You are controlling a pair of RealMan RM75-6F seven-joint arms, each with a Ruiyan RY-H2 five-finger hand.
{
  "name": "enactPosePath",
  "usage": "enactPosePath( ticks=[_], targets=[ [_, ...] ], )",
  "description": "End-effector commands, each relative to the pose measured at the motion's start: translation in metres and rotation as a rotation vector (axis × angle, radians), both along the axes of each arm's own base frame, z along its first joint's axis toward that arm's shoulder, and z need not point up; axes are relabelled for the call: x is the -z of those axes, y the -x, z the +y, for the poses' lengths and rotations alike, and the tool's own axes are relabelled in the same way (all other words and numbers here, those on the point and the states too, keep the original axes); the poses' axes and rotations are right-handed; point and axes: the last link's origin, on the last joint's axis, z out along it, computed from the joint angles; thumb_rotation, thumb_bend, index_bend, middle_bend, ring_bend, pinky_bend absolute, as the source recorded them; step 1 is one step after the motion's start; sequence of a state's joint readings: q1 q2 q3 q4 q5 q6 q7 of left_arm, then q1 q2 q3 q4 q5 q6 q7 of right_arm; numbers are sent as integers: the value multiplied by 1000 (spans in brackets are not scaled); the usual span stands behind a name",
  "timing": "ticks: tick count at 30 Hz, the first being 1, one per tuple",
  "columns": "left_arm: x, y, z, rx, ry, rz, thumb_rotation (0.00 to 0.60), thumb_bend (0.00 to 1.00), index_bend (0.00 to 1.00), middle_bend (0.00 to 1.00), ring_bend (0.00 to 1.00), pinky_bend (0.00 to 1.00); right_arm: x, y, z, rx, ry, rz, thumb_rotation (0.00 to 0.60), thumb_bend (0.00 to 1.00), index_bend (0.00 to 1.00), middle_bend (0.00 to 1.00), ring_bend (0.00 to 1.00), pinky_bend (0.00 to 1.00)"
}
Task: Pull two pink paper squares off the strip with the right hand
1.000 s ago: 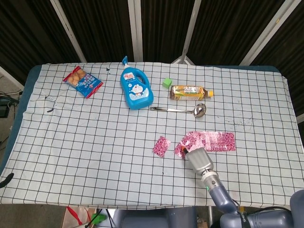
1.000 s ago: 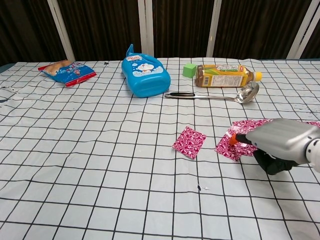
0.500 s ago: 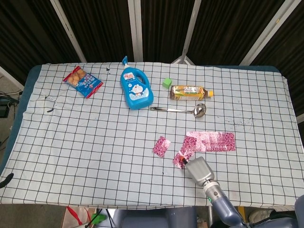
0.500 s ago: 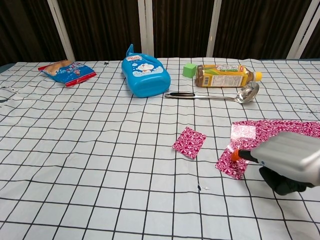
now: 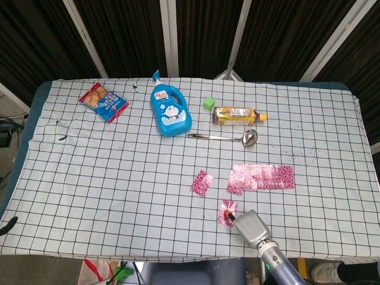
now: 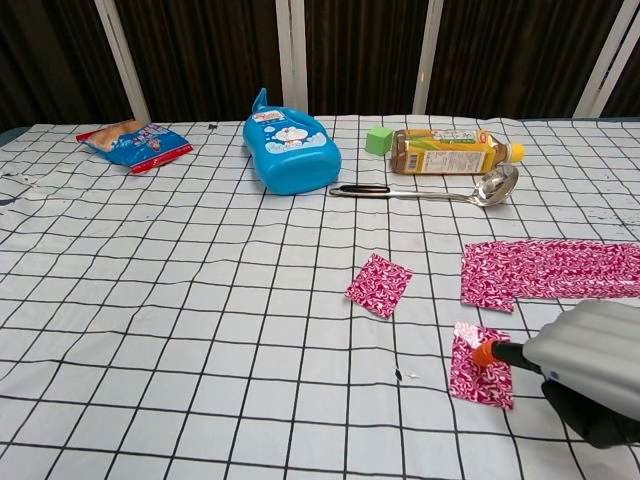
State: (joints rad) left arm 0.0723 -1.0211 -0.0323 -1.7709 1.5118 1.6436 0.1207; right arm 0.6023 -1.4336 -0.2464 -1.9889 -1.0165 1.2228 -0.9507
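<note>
With two pink squares now lying clear of the strip point(image 5: 262, 177), the pulling looks done, judging from the layout alone. Right hand point(image 6: 590, 368) sits low at the near table edge, silver back toward both cameras, fingers tucked underneath and mostly hidden. An orange-tipped fingertip point(image 6: 483, 353) rests on the second square point(image 6: 482, 363), pressing or pinching it; which one, I can't tell, but it reads as held rather than released. That square lies flat on the checked cloth point(image 5: 119, 172), near the strip's left end and apart from it. First square point(image 6: 379, 283) lies further left, loose, tilted, touching nothing.

What seems left: let go of the second square and pull the hand away. Risk is the paper sticking to the fingertip and lifting with it.

Strip remainder lies flat, right of centre, left end stepped where pieces came off. Left hand not visible in either view.

Further back: ladle point(image 5: 225, 137), tea bottle point(image 5: 238, 115) on its side, green cube point(image 5: 208, 103), blue detergent bottle point(image 5: 168, 111), snack bag point(image 5: 103, 101) at far left.
</note>
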Motion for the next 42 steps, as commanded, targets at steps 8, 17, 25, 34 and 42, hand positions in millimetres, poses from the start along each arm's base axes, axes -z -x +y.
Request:
enactPosePath(
  ticks=[8, 17, 25, 34, 42],
  targets=[
    [1, 0, 1, 0, 4, 3, 600, 275, 145, 0, 0, 84, -7, 1, 9, 0, -3, -23, 600, 851, 174, 848, 875, 695],
    [1, 0, 1, -4, 0, 3, 600, 275, 145, 0, 0, 84, -26, -32, -18, -76, 199, -266, 600, 838, 169, 720, 765, 651],
    [-3, 2, -1, -7, -12, -8, 600, 275, 145, 0, 0, 84, -93, -4, -31, 41, 458, -429, 600, 619, 37, 271, 369, 323],
    [-1, -1, -3, 0, -2, -2, 600, 275, 145, 0, 0, 84, -158, 65, 16, 64, 522, -332, 600, 463, 2, 125, 211, 173],
    [-3, 0, -7, -2, -9, -2, 600, 275, 145, 0, 0, 84, -178, 102, 48, 105, 610, -269, 600, 417, 0, 109, 184, 163]
  ],
)
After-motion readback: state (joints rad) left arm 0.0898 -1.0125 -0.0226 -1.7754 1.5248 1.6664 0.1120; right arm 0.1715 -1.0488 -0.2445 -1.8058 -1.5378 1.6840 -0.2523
